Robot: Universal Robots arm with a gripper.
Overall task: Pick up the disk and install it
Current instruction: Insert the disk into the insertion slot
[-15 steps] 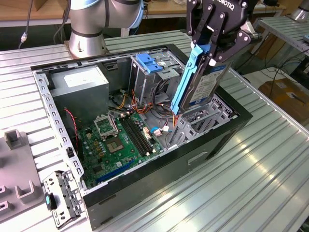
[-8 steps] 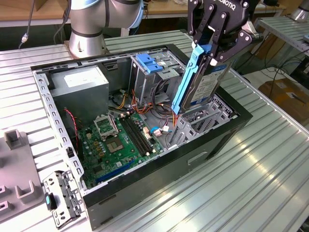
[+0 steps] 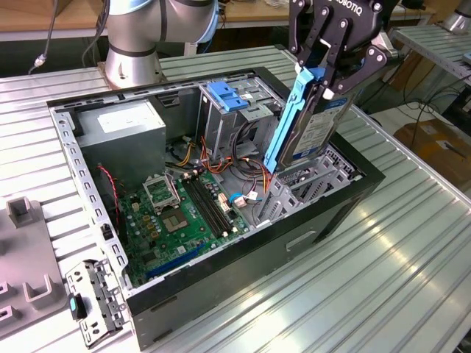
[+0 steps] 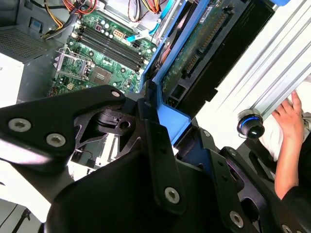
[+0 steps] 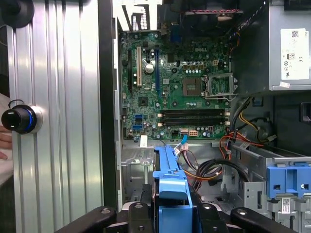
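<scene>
**Disk gripped over the open case**

A ribbed metal surface (image 3: pixel 412 243) carries an open computer case (image 3: pixel 221 290), with a green motherboard (image 3: pixel 173 217) on its floor. The disk (image 3: pixel 324 129) is held steeply tilted at two o'clock from the motherboard in the exterior view, its lower end near the metal bay (image 3: pixel 291 193). The claw (image 3: pixel 333 73) is clamped on its upper end.

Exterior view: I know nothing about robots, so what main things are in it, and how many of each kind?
robot arm: 1
disk, tilted, gripped in the jaws: 1
computer case: 1
motherboard: 1
power supply box: 1
blue latch plate: 1
Total: 6
</scene>
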